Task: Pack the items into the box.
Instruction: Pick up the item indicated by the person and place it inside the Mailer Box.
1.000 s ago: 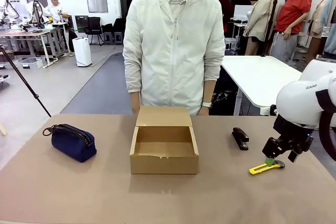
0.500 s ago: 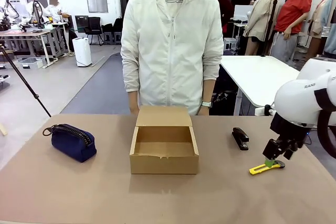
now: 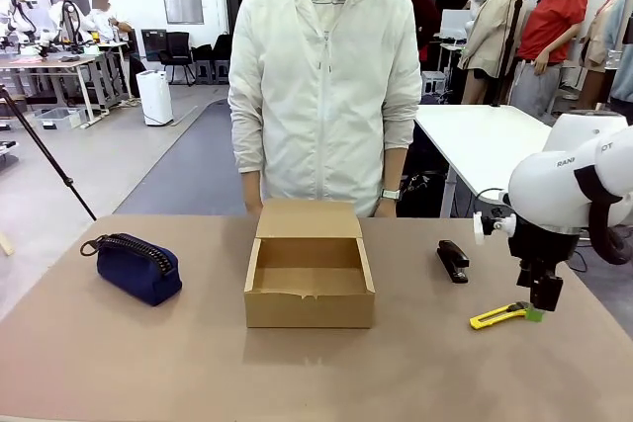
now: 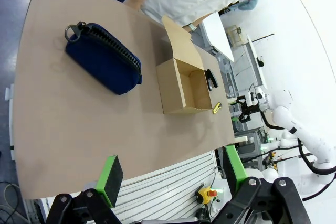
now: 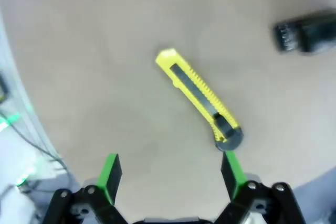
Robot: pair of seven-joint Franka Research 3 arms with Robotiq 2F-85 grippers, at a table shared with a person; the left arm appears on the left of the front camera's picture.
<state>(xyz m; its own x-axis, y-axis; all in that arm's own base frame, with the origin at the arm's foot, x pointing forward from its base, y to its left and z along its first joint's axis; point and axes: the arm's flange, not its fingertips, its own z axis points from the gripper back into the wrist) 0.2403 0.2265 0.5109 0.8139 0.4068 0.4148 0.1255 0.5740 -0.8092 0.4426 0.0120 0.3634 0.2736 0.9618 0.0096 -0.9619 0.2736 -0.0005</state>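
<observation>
tan table spanning lower frame, open box sitting centre, pouch left, stapler and knife right, right gripper open wide over knife, left gripper wide too, person standing behind, grey floor stretching upper left

**Open box at centre, three items lying around it**

A brown cardboard box sits mid-surface, its flap lid folded back on the far side. Well to its left lies a navy-blue pouch, zip uppermost, its loop at the left end. Right of the box a small black stapler rests on the tan surface. Nearer and farther right lies a yellow-and-black utility knife. The right gripper hangs pointing down just over the knife's right end, whether touching it is unclear. A person in a white jacket stands at the far edge behind the box.
</observation>
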